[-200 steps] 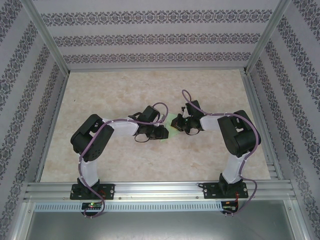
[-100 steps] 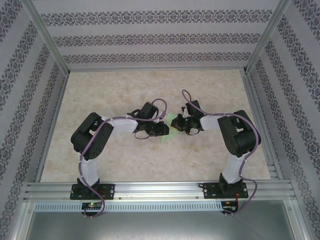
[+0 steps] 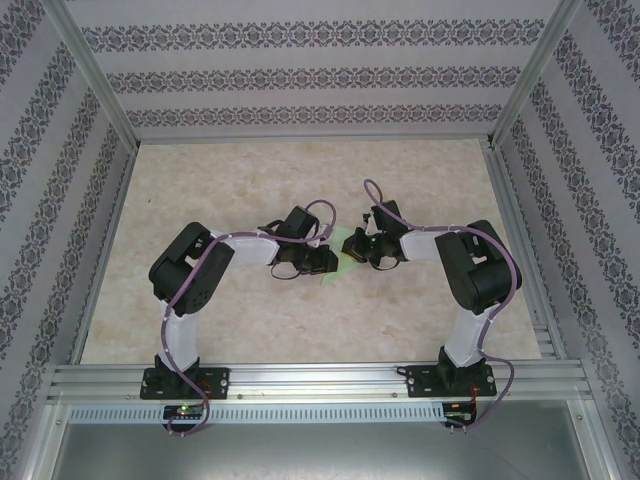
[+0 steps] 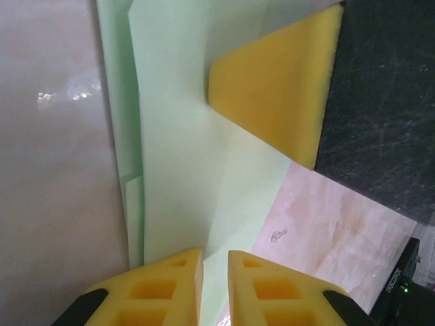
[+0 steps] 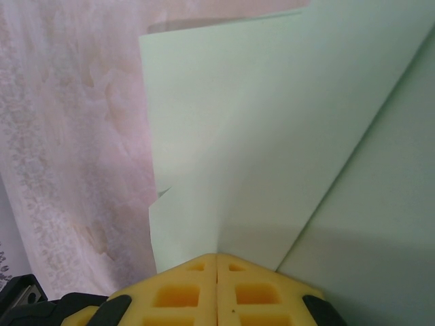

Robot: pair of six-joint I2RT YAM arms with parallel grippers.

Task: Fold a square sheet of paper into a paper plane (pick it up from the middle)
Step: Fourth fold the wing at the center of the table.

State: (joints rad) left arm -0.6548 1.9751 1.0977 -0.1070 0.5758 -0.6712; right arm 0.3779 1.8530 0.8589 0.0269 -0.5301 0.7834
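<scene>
The job looks partway done. The sheet of paper [image 3: 333, 273] lies at the middle of the table [image 3: 420, 180], no longer a flat square. The wrist views show overlapping layers, a slanted crease and a stepped edge where one flap ends short of the next. It is not yet a slim dart with a sharp tip, so I judge that the narrowing folds and the wings are left to do. The right gripper [image 5: 217, 257] has its yellow fingers pressed together with no gap, and a crease of the paper runs straight into the seam, so it seems to be pinching the sheet. The left gripper [image 4: 214, 252] is narrow, with only a thin slit between its fingers and green showing in it. I cannot tell whether it nips the paper or merely hangs above it. Both grippers meet over the table's middle and crowd each other, covering most of the sheet from above, which leaves little room for the next fold. Patterned walls [image 3: 300, 75] ring the table, and a metal rail [image 3: 320, 378] runs along its near edge.
</scene>
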